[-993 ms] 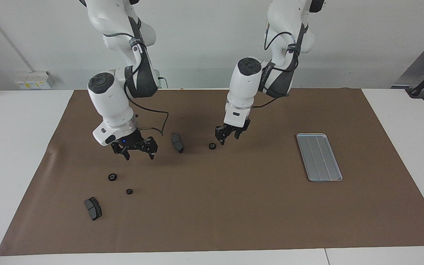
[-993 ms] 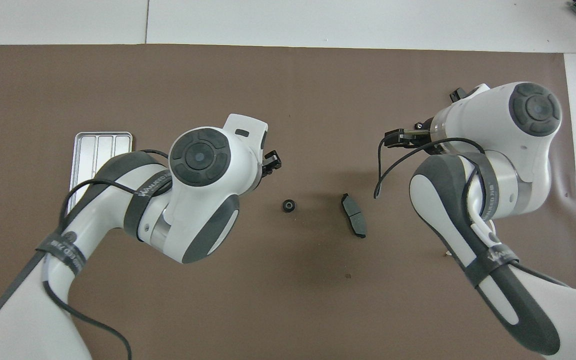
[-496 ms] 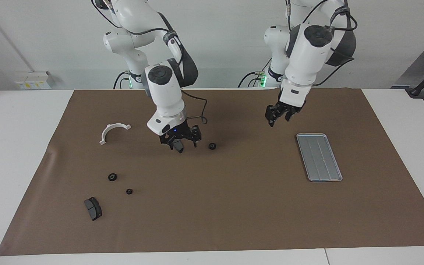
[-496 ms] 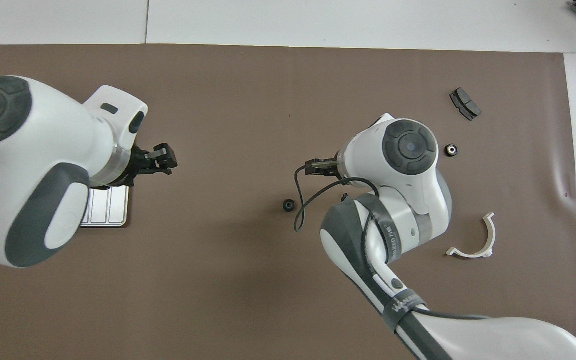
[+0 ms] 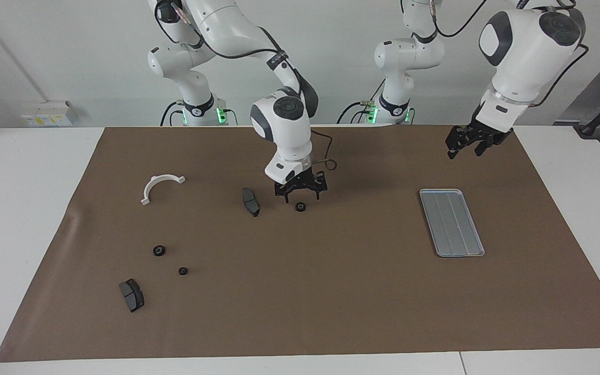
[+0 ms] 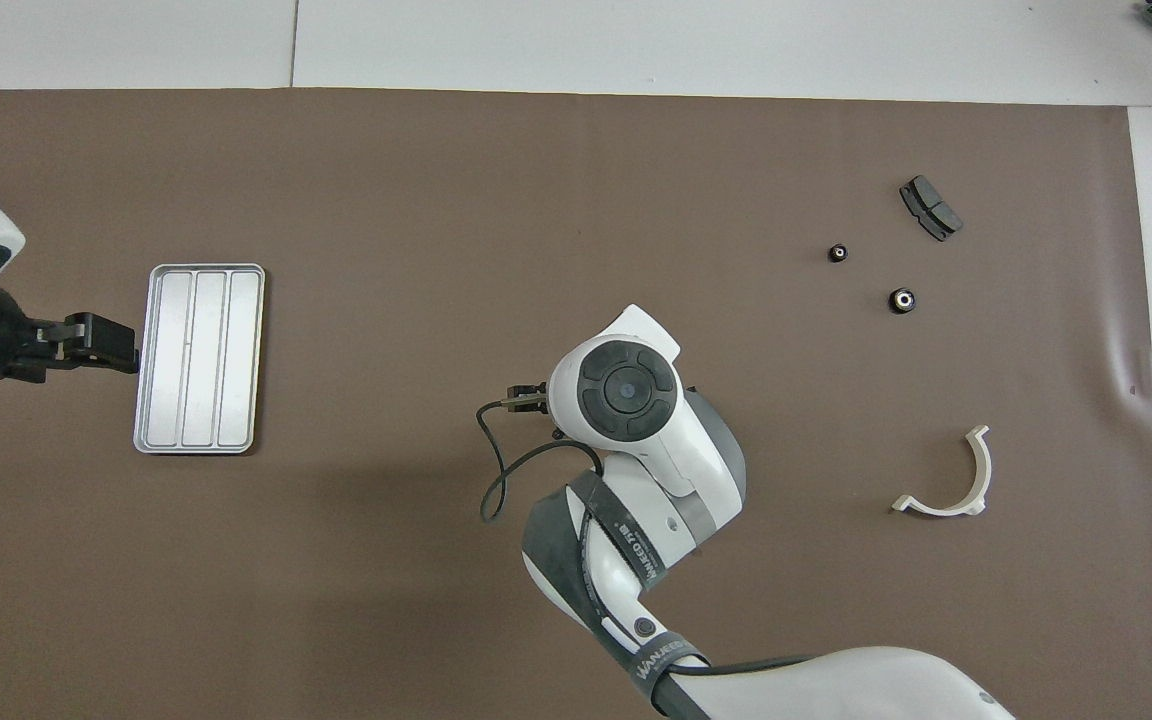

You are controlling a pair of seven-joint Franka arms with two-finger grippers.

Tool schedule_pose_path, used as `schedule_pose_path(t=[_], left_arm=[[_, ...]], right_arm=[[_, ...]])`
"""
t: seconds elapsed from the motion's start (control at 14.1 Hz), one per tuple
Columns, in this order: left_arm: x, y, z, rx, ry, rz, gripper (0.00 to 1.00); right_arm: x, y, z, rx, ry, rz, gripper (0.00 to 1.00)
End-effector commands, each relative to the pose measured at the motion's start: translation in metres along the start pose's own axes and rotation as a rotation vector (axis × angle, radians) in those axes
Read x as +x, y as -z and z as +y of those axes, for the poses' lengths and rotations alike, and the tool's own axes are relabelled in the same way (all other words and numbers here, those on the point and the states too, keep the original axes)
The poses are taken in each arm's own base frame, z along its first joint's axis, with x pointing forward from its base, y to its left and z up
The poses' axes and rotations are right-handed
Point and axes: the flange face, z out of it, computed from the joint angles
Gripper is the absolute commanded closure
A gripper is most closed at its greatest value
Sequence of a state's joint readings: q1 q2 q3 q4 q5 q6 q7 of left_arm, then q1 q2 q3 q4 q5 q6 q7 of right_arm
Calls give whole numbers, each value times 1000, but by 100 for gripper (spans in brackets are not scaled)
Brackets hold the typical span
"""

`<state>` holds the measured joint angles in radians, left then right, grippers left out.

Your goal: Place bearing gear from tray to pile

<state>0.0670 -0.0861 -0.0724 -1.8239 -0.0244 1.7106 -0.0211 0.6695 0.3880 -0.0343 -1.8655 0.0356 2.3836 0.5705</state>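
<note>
Right hand [image 5: 300, 193] now spread wide just above gear [image 5: 300, 207]; left hand [image 5: 473, 145], open, past tray [image 5: 451, 222].

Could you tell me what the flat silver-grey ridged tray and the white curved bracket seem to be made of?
Flat silver-grey ridged tray: probably metal, matte brushed finish, going by its pale sheen and pressed ridges.
White curved bracket: likely plastic, matte, uniformly white; the look leaves it open.

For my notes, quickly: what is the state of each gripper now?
Left gripper: up beside the tray, holds nothing; open.
Right gripper: open, just above a black gear, holds nothing.
</note>
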Motion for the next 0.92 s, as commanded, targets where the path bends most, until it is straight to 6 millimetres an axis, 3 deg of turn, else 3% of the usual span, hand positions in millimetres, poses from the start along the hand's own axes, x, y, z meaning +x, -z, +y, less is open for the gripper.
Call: schedule_pose_path(t=[0.0, 0.35, 0.5, 0.64, 0.85], left_arm=[[-11, 14, -18, -6, -38, 29, 0], [-7, 25, -12, -3, -41, 89, 0], [-4, 26, -14, -1, -37, 126, 0], [-7, 22, -17, -1, -31, 120, 0], [-9, 22, -10, 0, -45, 118, 0]], right_arm=[[2, -16, 4, -22, -1, 13, 0], [-12, -27, 3, -47, 22, -14, 0], [-26, -31, -6, -59, 46, -36, 8], [-26, -31, -6, -61, 48, -34, 14], [-26, -34, -5, -69, 58, -31, 17]])
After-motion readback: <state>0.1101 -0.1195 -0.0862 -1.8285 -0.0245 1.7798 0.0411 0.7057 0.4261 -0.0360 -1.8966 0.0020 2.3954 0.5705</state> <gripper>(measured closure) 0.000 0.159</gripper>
